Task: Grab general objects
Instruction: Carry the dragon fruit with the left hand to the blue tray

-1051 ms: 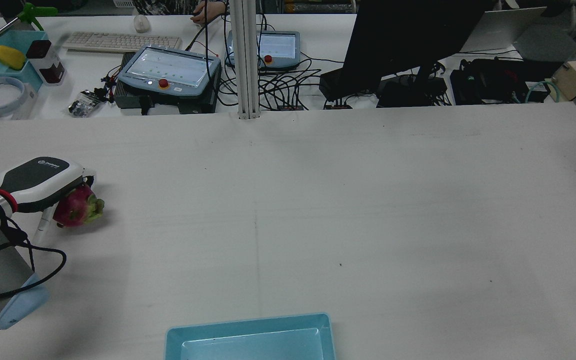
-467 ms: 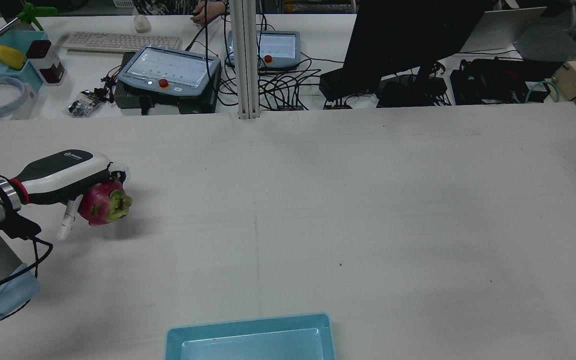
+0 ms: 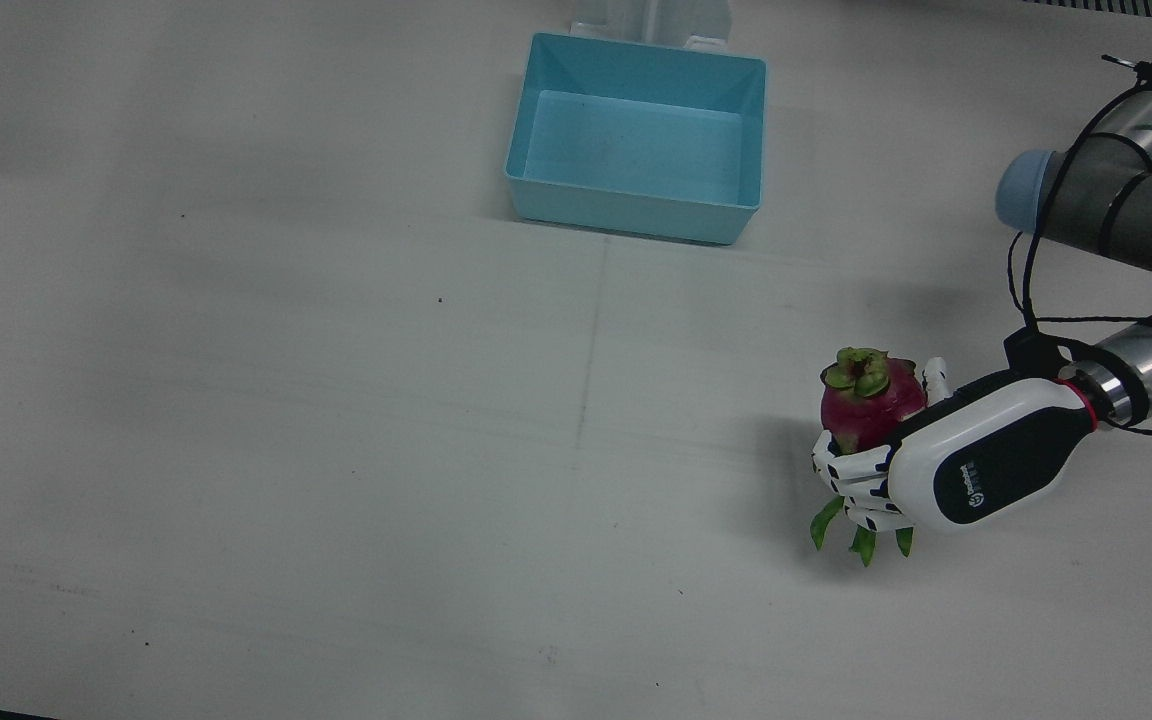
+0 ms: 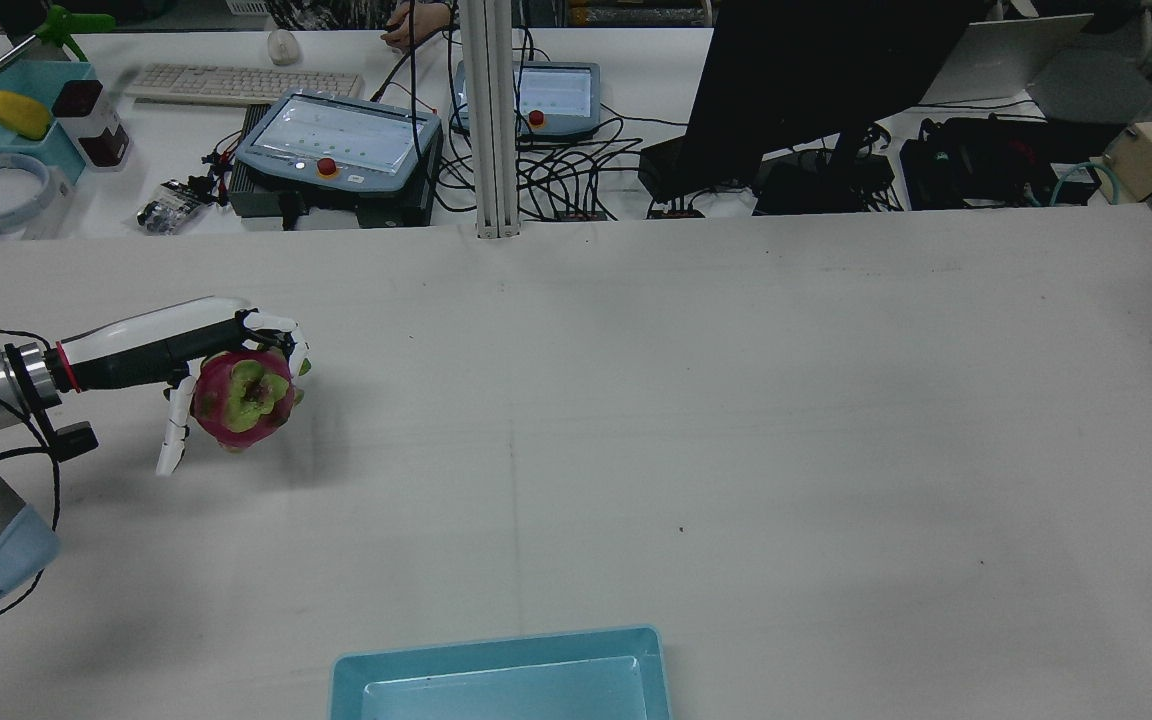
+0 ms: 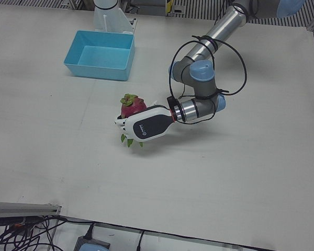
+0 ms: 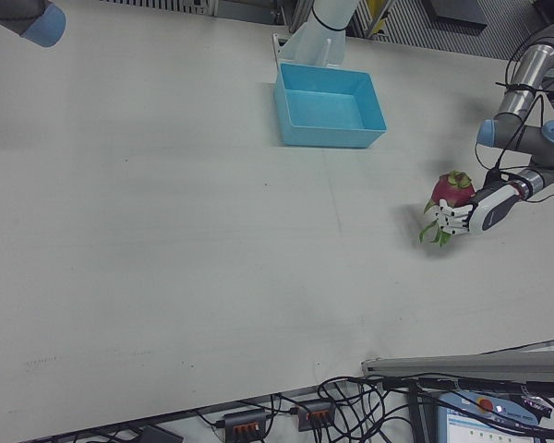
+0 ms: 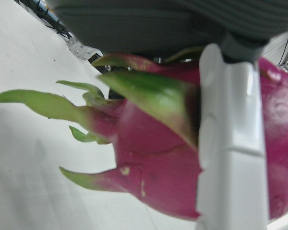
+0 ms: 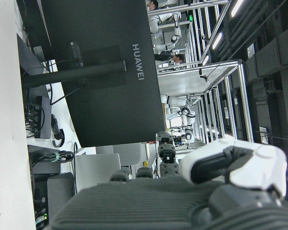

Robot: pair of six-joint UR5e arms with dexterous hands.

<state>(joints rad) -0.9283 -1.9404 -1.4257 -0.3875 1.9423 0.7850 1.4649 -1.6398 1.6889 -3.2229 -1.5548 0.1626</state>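
A pink dragon fruit (image 3: 864, 405) with green scales is held in my left hand (image 3: 946, 462), just above the white table with its shadow beneath. In the rear view the fruit (image 4: 241, 393) hangs under the left hand (image 4: 171, 345) at the table's left side. The same fruit (image 5: 132, 107) and left hand (image 5: 146, 124) show in the left-front view, and again as fruit (image 6: 451, 191) and left hand (image 6: 475, 212) in the right-front view. The left hand view is filled by the fruit (image 7: 153, 163) with a white finger (image 7: 230, 143) across it. My right hand (image 8: 221, 177) is raised, facing a monitor, and holds nothing.
A light blue bin (image 3: 636, 215) stands empty near the pedestals, also seen as bin (image 4: 496, 645), bin (image 5: 97, 70) and bin (image 6: 332, 137). Beyond the table's far edge are a post (image 4: 496, 120), teach pendants (image 4: 341, 140), cables and a black monitor (image 4: 816, 70).
My left hand has carried the dragon fruit rightward in the rear view, away from the table's left edge, and turned so that the fruit's green end faces the rear camera.
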